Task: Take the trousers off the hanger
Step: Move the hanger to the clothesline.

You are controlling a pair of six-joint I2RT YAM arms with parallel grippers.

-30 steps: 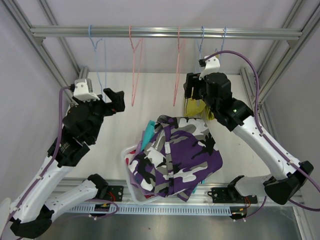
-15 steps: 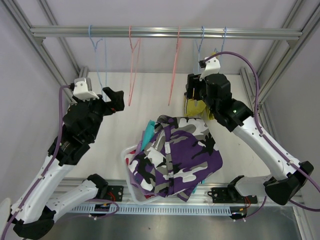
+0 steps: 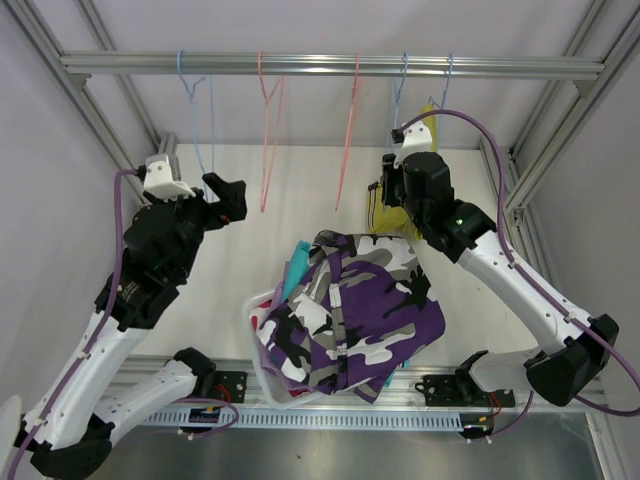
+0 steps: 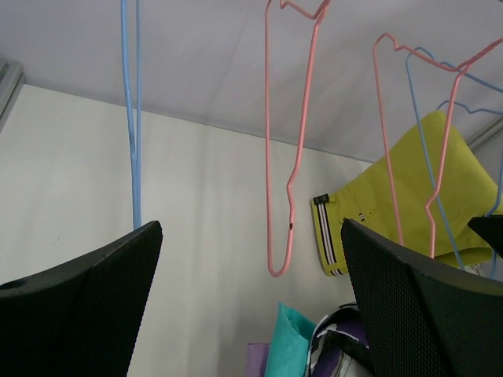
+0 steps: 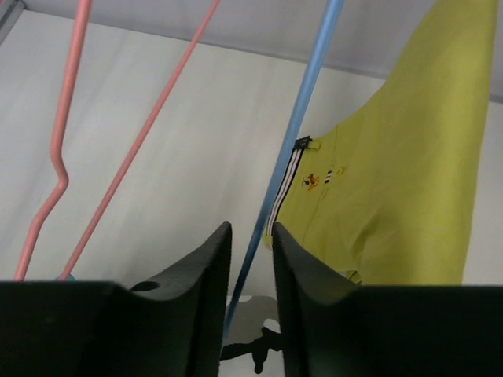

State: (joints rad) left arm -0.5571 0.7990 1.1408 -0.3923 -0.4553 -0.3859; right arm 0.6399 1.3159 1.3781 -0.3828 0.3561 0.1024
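Mustard yellow trousers (image 3: 400,216) (image 5: 401,181) (image 4: 393,208) with a striped side band hang at the right end of the rail among blue hangers (image 3: 404,80). My right gripper (image 3: 386,186) (image 5: 251,232) is right beside them. Its jaws stand a narrow gap apart, and a blue hanger wire (image 5: 295,149) runs through that gap without being visibly pinched. My left gripper (image 3: 228,194) (image 4: 251,228) hangs wide open and empty near the left blue hanger (image 3: 196,110). Camouflage trousers (image 3: 350,310) top a pile over teal ones (image 3: 292,275).
A white basket (image 3: 256,335) near the front holds the pile. Two bare pink hangers (image 3: 268,140) (image 3: 350,140) dangle from the metal rail (image 3: 330,63) between the arms. Frame posts slant along both sides.
The right gripper's jaws have narrowed around the blue hanger wire, and the arm has edged down away from the rail. The second pink hanger swung slightly left. The left gripper stays wide open.
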